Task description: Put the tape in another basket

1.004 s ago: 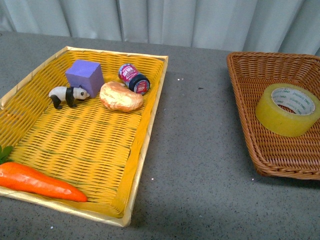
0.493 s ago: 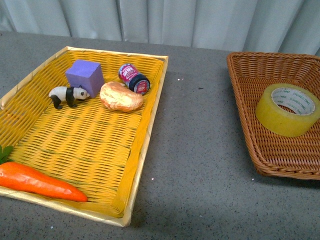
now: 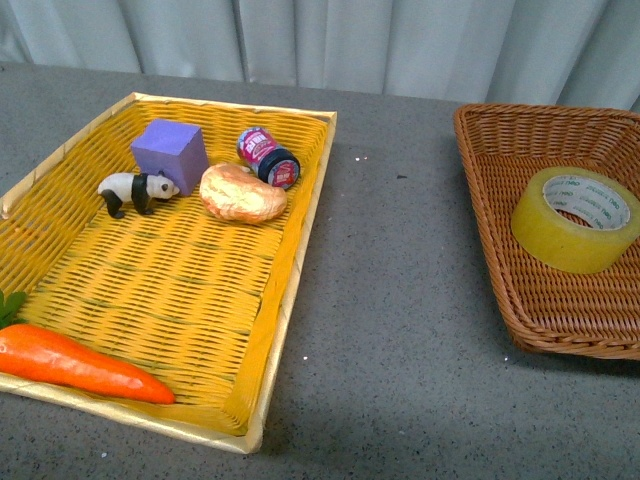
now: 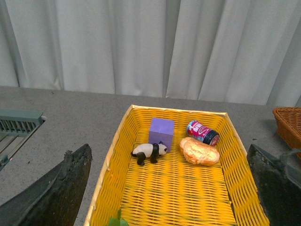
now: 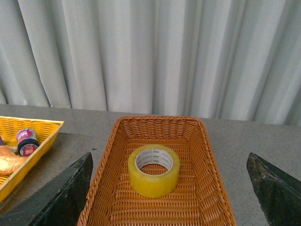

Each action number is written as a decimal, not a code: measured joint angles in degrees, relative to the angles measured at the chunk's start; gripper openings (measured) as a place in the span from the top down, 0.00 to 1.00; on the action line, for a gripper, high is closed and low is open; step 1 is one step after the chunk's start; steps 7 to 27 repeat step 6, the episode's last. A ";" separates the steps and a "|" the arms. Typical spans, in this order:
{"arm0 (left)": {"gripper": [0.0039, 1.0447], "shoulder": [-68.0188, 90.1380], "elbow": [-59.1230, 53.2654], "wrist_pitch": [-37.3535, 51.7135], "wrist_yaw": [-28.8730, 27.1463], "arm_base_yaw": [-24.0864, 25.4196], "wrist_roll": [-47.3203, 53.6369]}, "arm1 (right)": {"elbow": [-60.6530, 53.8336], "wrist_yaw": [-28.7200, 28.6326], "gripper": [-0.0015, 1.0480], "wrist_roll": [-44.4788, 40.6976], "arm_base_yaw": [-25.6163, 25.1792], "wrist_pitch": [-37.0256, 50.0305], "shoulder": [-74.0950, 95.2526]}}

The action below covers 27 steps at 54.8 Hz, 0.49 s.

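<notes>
Both grippers wide open, holding nothing — tape (image 3: pixel 575 219) sits flat in the brown wicker basket (image 3: pixel 500 255), on my right.

Right gripper (image 5: pixel 169 197) hangs above and back from the basket, fingers (image 5: pixel 56 197) spread well apart with the roll centred between them in the wrist view; left gripper (image 4: pixel 169 188) same state over the yellow tray (image 4: pixel 237 179). Neither arm shows in the front view. Tape lies near the middle of the basket floor, apart from the walls as far as I can tell. Risks as I judge them: sloped wicker sides could catch a finger on descent; the roll is wide and smooth, so an off-centre pinch could let it slip or tip — and dragging it could shift the basket.
</notes>
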 joint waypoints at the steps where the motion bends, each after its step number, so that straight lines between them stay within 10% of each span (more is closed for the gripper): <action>1: 0.06 0.00 0.00 0.00 0.00 0.00 0.00 | 0.00 0.00 0.09 0.00 0.00 0.00 0.00; 27: 0.06 0.00 0.00 0.00 0.00 0.00 0.00 | 0.00 0.00 0.09 0.02 0.00 0.00 0.00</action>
